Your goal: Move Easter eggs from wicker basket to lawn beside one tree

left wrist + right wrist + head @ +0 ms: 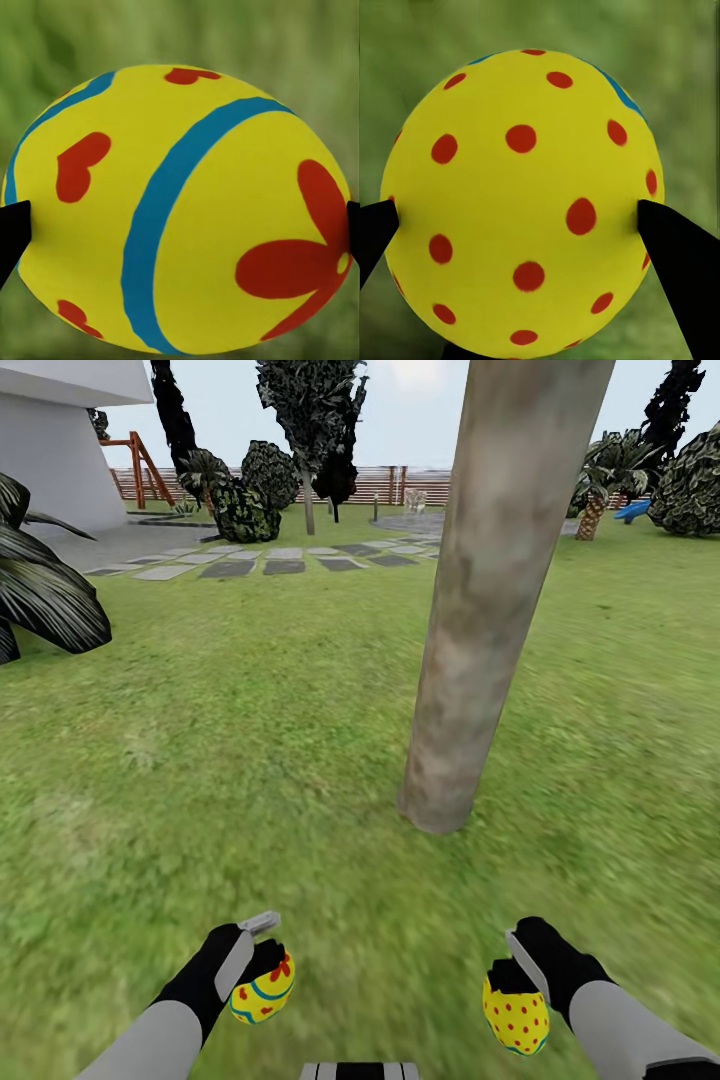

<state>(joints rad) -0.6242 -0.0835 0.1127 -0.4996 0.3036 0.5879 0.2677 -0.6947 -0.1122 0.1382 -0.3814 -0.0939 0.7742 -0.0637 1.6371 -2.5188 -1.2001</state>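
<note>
My left gripper [258,972] is shut on a yellow Easter egg [263,990] with blue stripes and red flower marks, held low above the lawn [250,760]. That egg [176,210] spans the left wrist view, pinched between two black fingertips [11,232]. In my right gripper [515,985], also shut, sits a yellow Easter egg [516,1015] with red dots, seen close up as a dotted egg [521,202] between black fingertips [679,262]. The tree [495,590] rises straight ahead, its grey-brown trunk meeting the grass just beyond both grippers. The wicker basket is out of view.
A dark spiky plant [40,595] stands at the left. Grey stepping stones [270,560] and a white house wall [55,450] lie far back, with shrubs [245,505], a brown fence [420,485] and a short palm [600,490] behind.
</note>
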